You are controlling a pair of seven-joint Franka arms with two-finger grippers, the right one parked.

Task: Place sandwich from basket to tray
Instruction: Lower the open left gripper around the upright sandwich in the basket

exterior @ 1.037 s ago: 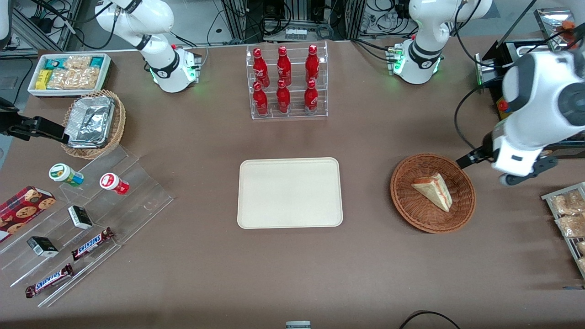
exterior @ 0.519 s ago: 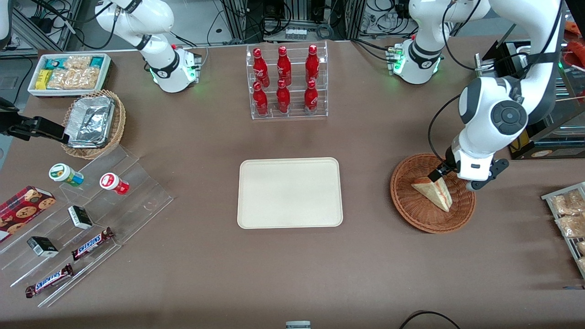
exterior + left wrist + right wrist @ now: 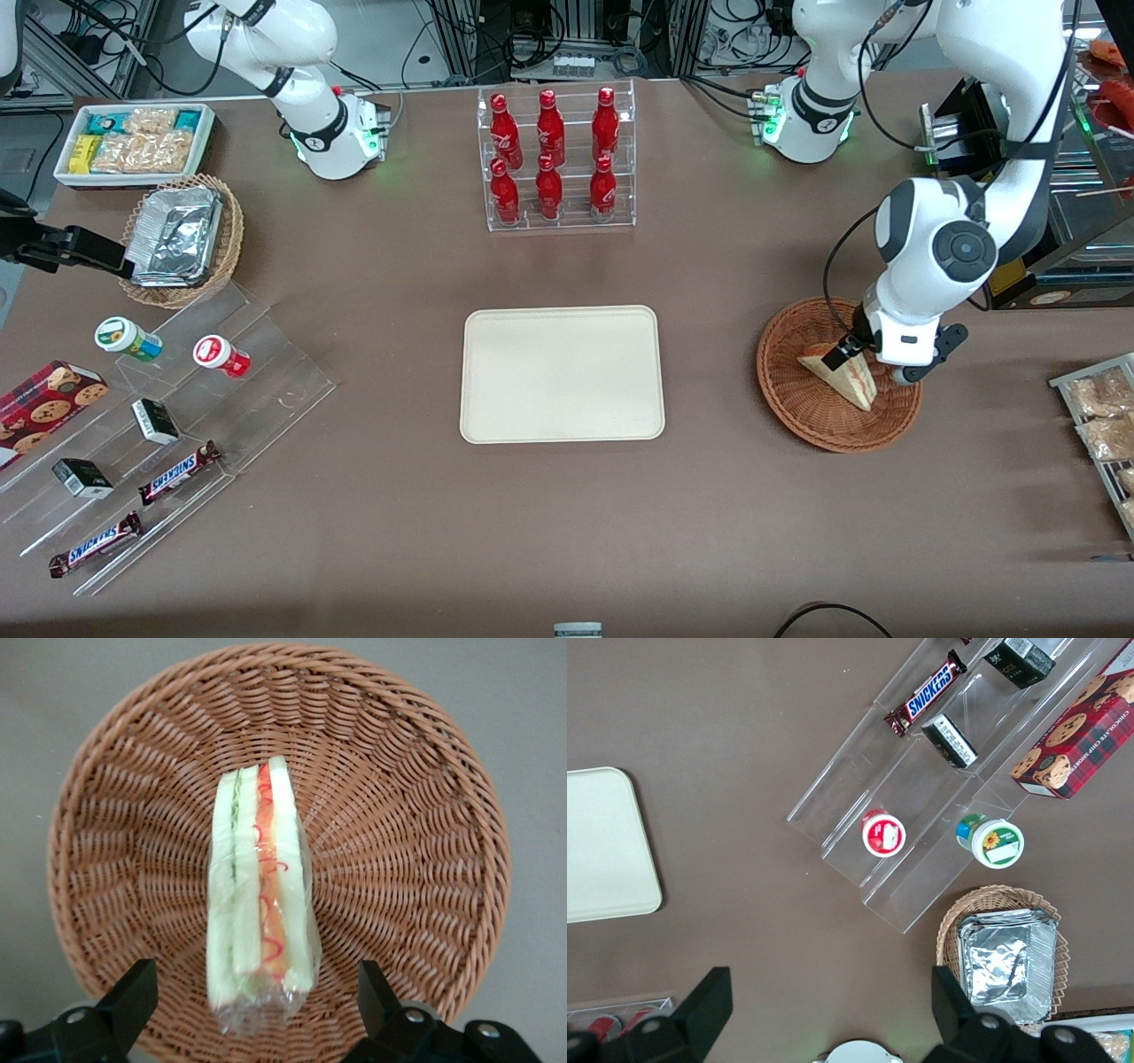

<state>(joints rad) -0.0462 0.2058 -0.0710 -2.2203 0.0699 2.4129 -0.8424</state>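
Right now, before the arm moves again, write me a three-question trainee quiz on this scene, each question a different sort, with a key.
1. True or false: the sandwich lies in the basket.
2. Multiple choice: the gripper is A) shut on the sandwich, B) open, above the sandwich, C) parked over the tray.
3. Fill in: the tray holds ____ items.

Key
1. True; it rests on the basket's woven floor.
2. B; in the wrist view both fingers stand apart from the wrapped wedge, which lies below them.
3. No; its surface is bare.
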